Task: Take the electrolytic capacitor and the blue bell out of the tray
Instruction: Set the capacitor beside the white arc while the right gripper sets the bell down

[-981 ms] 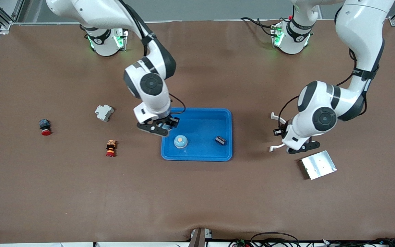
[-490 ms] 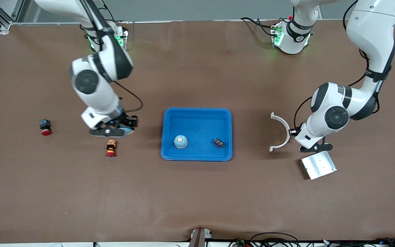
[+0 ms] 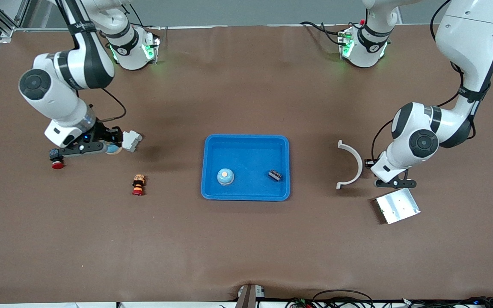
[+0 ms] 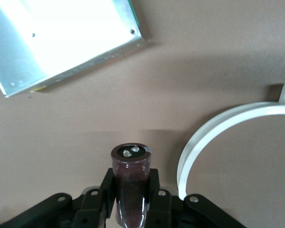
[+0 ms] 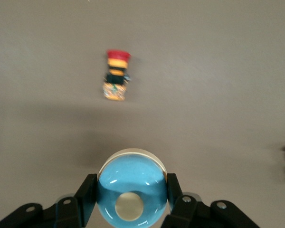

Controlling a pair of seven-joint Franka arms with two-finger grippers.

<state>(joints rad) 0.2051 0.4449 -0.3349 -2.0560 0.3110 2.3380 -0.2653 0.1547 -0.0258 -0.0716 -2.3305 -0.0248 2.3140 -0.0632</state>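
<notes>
My right gripper point(image 3: 101, 148) is shut on a blue bell point(image 3: 112, 149) over the table between a black-and-red button and a grey block; the right wrist view shows the bell point(image 5: 131, 190) between the fingers of that gripper point(image 5: 131, 187). My left gripper point(image 3: 394, 184) is over the table between a white arc and a metal plate. In the left wrist view it point(image 4: 131, 185) is shut on a dark cylindrical capacitor point(image 4: 131, 175). A blue tray point(image 3: 246, 140) at mid-table holds a second blue bell point(image 3: 225, 176) and a small black part point(image 3: 275, 174).
A grey block point(image 3: 130, 140), a black-and-red button point(image 3: 56, 158) and a red-orange button point(image 3: 138, 185) point(image 5: 117, 76) lie toward the right arm's end. A white arc point(image 3: 351, 164) point(image 4: 218, 133) and a metal plate point(image 3: 397, 205) point(image 4: 61, 38) lie toward the left arm's end.
My right gripper has swung from the tray's edge toward the right arm's end with the bell. My left gripper has moved away from the tray, past the white arc.
</notes>
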